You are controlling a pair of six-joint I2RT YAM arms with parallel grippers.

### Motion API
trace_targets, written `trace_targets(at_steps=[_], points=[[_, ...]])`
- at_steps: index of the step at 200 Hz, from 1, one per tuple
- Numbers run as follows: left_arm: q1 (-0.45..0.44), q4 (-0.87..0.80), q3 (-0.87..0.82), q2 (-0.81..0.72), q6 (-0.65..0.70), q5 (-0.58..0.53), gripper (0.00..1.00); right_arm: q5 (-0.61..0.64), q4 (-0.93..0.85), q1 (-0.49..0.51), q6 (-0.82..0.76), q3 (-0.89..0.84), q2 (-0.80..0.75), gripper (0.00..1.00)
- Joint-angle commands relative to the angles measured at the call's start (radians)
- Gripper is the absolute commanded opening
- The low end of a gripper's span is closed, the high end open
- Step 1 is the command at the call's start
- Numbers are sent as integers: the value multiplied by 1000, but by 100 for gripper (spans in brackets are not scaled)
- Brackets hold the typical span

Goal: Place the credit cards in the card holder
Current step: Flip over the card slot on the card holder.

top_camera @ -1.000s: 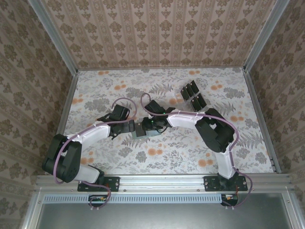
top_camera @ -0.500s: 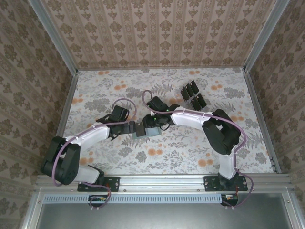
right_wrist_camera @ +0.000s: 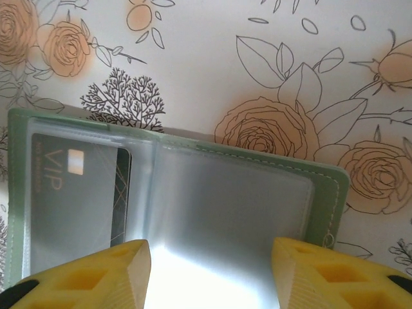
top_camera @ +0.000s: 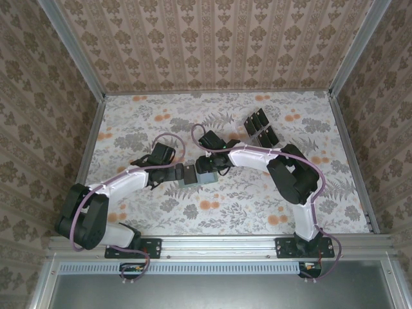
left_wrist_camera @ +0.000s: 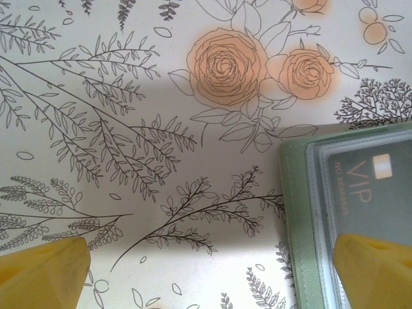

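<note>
My left gripper (left_wrist_camera: 207,273) and right gripper (right_wrist_camera: 210,277) hang with jaws spread at the open card holder (right_wrist_camera: 193,193) mid-way across the table (top_camera: 129,122), one VIP card (right_wrist_camera: 67,193) already sleeved, so I'd pin its edge flat with the left while the right fetches the credit cards (top_camera: 260,128) lying well beyond

Lab booth: patterned walls (top_camera: 219,45), aluminium frame (top_camera: 219,246)

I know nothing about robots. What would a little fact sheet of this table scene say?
Card holder: green, lying open on the flowered table
Inside it: one dark VIP card under a clear sleeve
Loose cards: black cluster, farther back and to the right
Left tool: open, one finger over the holder's edge
Right tool: open, over the holder's middle
</note>
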Motion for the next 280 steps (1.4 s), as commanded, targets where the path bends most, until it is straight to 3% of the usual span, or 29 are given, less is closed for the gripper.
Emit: trace_targets(at_steps=[1, 66, 111, 152, 210, 280], points=[[-9, 22, -7, -13, 6, 17, 100, -47, 28, -4, 54, -47, 19, 54], [-15, 58, -33, -68, 37, 49, 100, -190, 285, -1, 283, -187, 0, 54], [-42, 105, -98, -135, 30, 81, 100, -213, 373, 1, 372, -217, -5, 54], [-118, 177, -156, -163, 3, 73, 100, -200, 406, -1, 422, -236, -2, 54], [-199, 264, -137, -80, -12, 25, 100, -208, 467, -4, 488, -264, 11, 54], [-221, 269, -87, 80, -10, -89, 100, -217, 474, -11, 489, -273, -7, 54]])
